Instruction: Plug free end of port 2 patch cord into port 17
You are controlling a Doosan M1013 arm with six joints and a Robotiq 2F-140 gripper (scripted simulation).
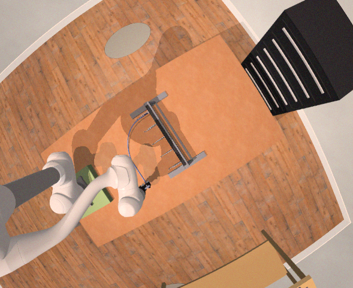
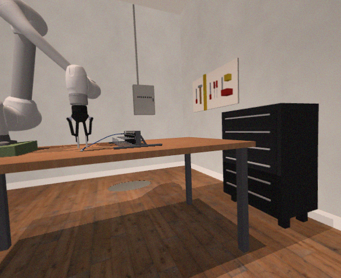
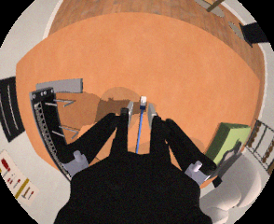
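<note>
My gripper (image 1: 145, 186) (image 2: 82, 145) (image 3: 140, 107) points down just above the table, its fingers parted in a narrow gap. The cord's free plug (image 2: 81, 150) (image 3: 141, 105) lies near the tabletop, by the fingertips. In the wrist view a gap shows on each side of it; nothing is gripped. The blue cord (image 1: 128, 144) (image 2: 100, 139) (image 3: 139, 133) runs back between the fingers and arcs to the rack's far end. The grey and black rack (image 1: 168, 135) (image 2: 138, 138) (image 3: 60, 85) stands upright on its feet. Port numbers and the latch cannot be read.
The table (image 1: 232, 93) (image 2: 194, 144) (image 3: 174, 56) carries the rack. Thin rods stick out from the rack's cord side. A green block (image 1: 100, 203) (image 2: 17, 149) (image 3: 226, 142) lies near the arm's base. A black drawer cabinet (image 1: 325, 40) (image 2: 299, 155) stands beyond the table's end.
</note>
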